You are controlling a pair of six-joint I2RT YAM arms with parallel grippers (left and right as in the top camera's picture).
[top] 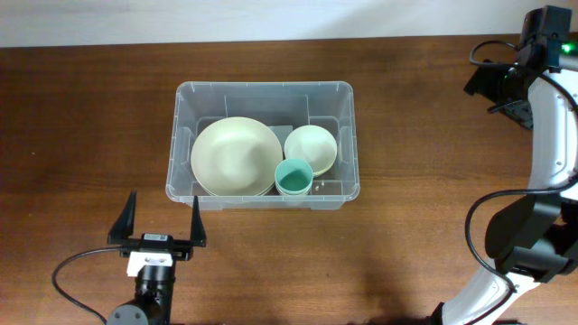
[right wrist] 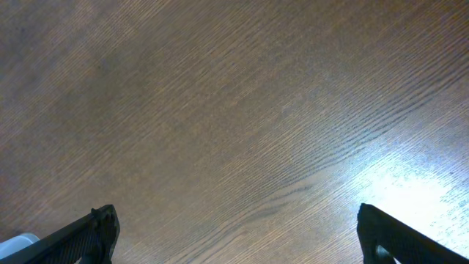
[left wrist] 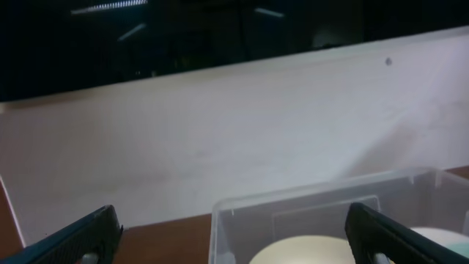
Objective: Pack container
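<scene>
Hovering spread, left fingers sit just outside the container's near rim.

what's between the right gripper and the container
Only bare wooden table. The overhead view shows nothing lying on the stretch from the container to the right gripper, whose jaws stand open.

- The surface: dark brown wood with visible grain and a faint sheen under glare.
- The container: clear, see-through plastic, smooth and glossy.
- The large bowl and small bowl: pale cream, smooth, matt.
- The cup: teal, smooth, plastic-looking.
- Jaws of the left gripper: black, matt.
</scene>
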